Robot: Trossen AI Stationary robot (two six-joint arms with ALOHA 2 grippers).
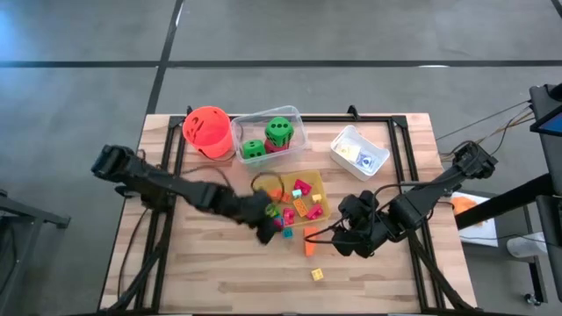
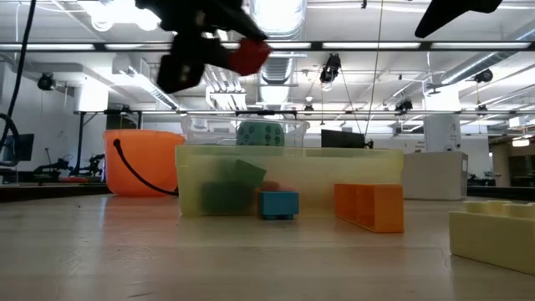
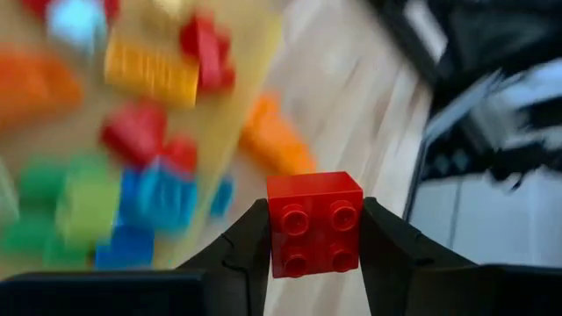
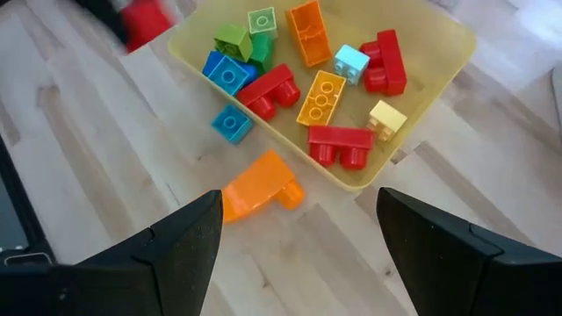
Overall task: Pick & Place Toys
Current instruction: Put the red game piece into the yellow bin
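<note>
Setting: a robotics laboratory or open industrial workspace. Indicators: a light wooden slatted counter point(image 1: 219, 263) mounted on a black metal frame point(image 1: 399, 149), standing on a grey concrete floor point(image 1: 88, 53); long fluorescent ceiling lights point(image 2: 468, 52) across an exposed ceiling; dark computer monitors point(image 2: 343, 139) on benches in the background.

You are looking at bare wood across the near half of the table point(image 1: 219, 281), with only a small yellow block point(image 1: 317, 275) sitting there. The yellow tray point(image 4: 439, 66) is crowding the centre, and an orange block point(image 4: 256, 190) and a blue block point(image 4: 232, 123) are lying just beside its near edge. Behind it, the orange bucket point(image 1: 207, 132), the clear tray point(image 1: 294, 132) holding green dice point(image 1: 278, 130), and the white tray point(image 1: 358, 151) are lining the far edge. The left gripper point(image 3: 314, 230), clamping a red block point(image 3: 314, 224), is hanging by the yellow tray's left corner; the right gripper point(image 4: 299, 233), fingers spread, is hovering to the right of the orange block.
</note>
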